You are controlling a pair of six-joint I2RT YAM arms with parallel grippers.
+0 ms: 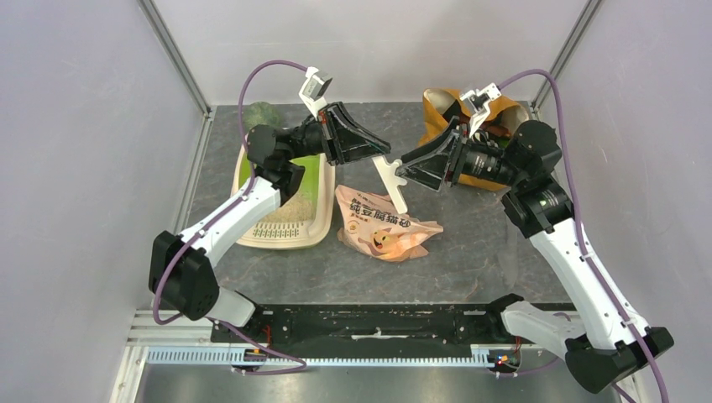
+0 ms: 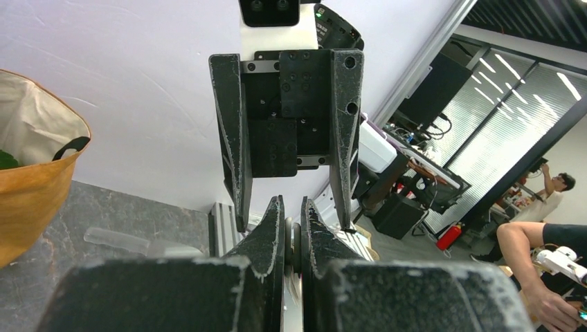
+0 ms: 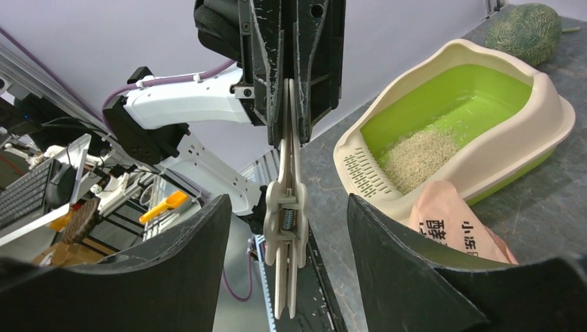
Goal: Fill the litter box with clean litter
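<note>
The cream litter box (image 1: 281,238) with its green inside lies at the left, and it also shows in the right wrist view (image 3: 554,104). A small heap of pale clean litter (image 3: 417,155) sits in it near the slotted ledge, also visible from above (image 1: 288,211). My left gripper (image 1: 382,154) is raised over the table's middle and is shut on a beige spring bag clip (image 1: 391,186), which hangs down in the right wrist view (image 3: 286,207). My right gripper (image 1: 409,169) faces it, open, with its fingers on either side of the clip and not touching (image 3: 287,211).
A peach-orange printed litter bag (image 1: 384,225) lies on the dark table below the clip. A mustard-yellow fabric bag (image 1: 438,112) stands at the back right behind the right arm. A green round object (image 1: 262,114) lies behind the litter box.
</note>
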